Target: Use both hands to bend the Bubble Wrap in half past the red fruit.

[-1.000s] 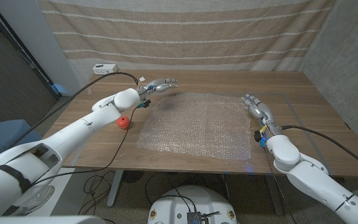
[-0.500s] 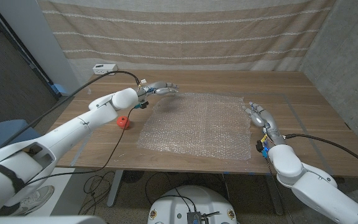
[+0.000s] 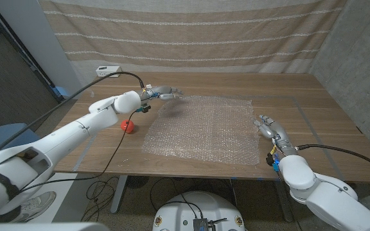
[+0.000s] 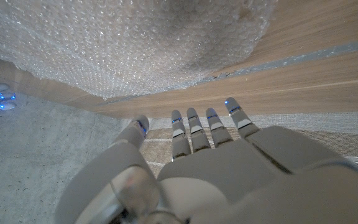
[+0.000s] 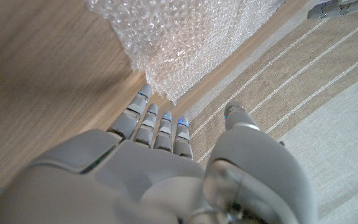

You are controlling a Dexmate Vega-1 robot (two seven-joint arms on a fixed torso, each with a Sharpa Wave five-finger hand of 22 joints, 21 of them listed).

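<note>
I see the clear rectangular sheet of bubble wrap lying spread flat on the brown wooden table, unfolded. My left hand hovers just beside the sheet's far left corner, fingers extended and apart, holding nothing; in its wrist view the fingertips reach toward the wrap's edge without touching it. My right hand sits beside the sheet's right edge, nearer the far corner, fingers straight and spread, empty too; its wrist view shows the fingertips just short of the wrap's corner. The small round red fruit rests on the table left of the sheet, under my left forearm.
</note>
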